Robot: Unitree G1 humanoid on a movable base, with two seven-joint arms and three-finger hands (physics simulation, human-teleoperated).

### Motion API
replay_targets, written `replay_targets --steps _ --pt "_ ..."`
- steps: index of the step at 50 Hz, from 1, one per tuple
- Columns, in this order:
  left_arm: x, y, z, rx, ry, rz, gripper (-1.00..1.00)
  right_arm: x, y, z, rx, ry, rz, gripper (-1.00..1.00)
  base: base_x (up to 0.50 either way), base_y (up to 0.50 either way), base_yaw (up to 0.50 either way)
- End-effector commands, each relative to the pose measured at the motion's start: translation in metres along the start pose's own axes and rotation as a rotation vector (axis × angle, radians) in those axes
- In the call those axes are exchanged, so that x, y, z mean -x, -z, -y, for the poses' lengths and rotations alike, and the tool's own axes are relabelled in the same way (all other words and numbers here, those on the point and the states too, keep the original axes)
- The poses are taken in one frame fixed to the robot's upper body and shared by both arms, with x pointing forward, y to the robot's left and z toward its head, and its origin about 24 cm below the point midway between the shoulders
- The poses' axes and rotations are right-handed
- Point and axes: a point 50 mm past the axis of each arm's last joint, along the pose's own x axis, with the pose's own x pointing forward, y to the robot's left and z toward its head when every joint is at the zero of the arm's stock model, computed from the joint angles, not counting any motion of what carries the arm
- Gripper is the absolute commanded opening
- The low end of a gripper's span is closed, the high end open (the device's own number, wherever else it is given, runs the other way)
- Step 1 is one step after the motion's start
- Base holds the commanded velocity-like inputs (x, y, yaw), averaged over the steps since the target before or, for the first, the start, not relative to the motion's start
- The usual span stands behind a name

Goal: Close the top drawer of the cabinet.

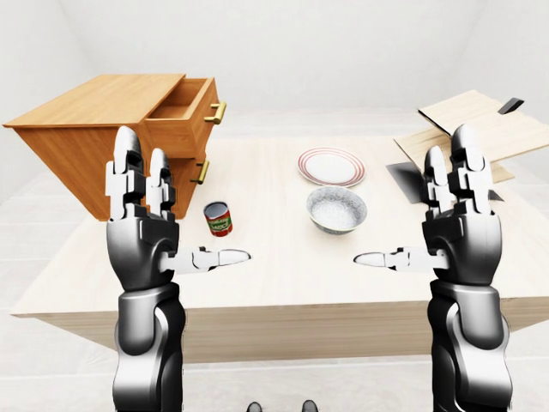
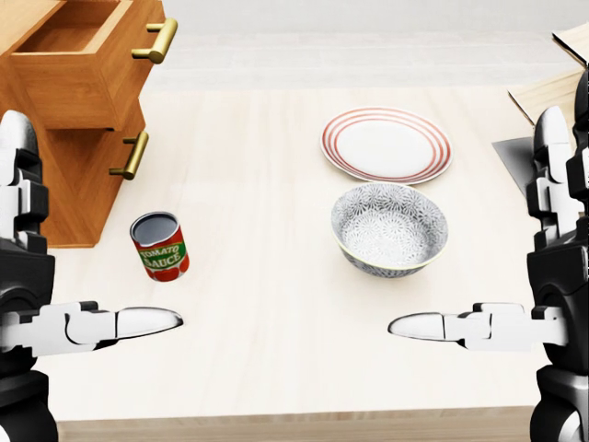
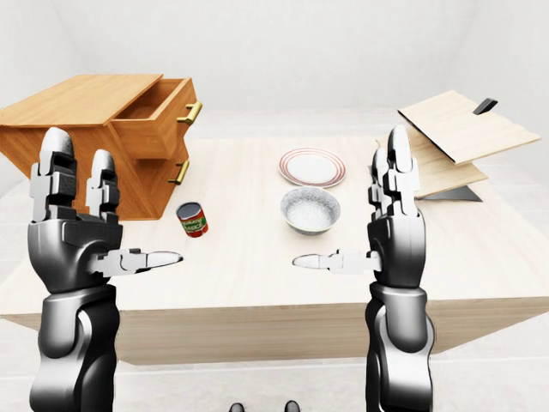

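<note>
Left hand (image 1: 141, 232): raised near the table's (image 1: 274, 283) lower edge, palm inward, 2 fingers straight up, thumb pointing toward the right hand. Fingers spread, gripping nothing.

Cabinet (image 1: 86, 129): wooden, on the table's far-left corner, above the left hand in the left-eye view. Top drawer (image 2: 87, 60) pulled well out, brass handle (image 2: 156, 41) facing the table centre; the inside that shows is bare wood. Lower drawer flush, its handle (image 2: 131, 157) below.

Tomato sauce can (image 2: 159, 246): upright, just right of the cabinet's lower corner, apart from it.

Bowl (image 2: 389, 227): patterned, well right of the cabinet, mid-table. Red-rimmed plate (image 2: 386, 145) just beyond it.

Wooden boards (image 3: 463, 129): stacked at the table's right edge, farthest from the cabinet.

Right hand (image 1: 463, 232): mirrors the left, fingers extended, holding nothing, well apart from the cabinet.
</note>
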Motion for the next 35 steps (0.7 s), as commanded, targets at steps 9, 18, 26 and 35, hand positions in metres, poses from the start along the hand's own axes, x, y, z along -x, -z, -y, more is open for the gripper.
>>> replay_targets --steps 9,18,26,35 --pt "0.003 0.006 -0.001 -0.019 0.013 -0.033 1.00 0.001 0.002 -0.002 0.013 -0.007 -0.012 1.00 0.00 0.50 0.00" --pt "0.002 0.004 0.000 -0.017 0.018 -0.021 1.00 0.001 0.004 0.002 0.021 0.014 -0.020 1.00 0.00 0.50 0.00" --pt "0.000 -0.001 0.000 -0.017 0.018 0.003 1.00 0.001 0.002 0.004 0.031 0.025 -0.010 1.00 0.01 0.50 0.00" --pt "-0.001 -0.006 -0.002 -0.028 0.017 0.025 1.00 0.001 -0.001 0.002 0.039 0.018 -0.001 1.00 0.02 0.50 0.00"
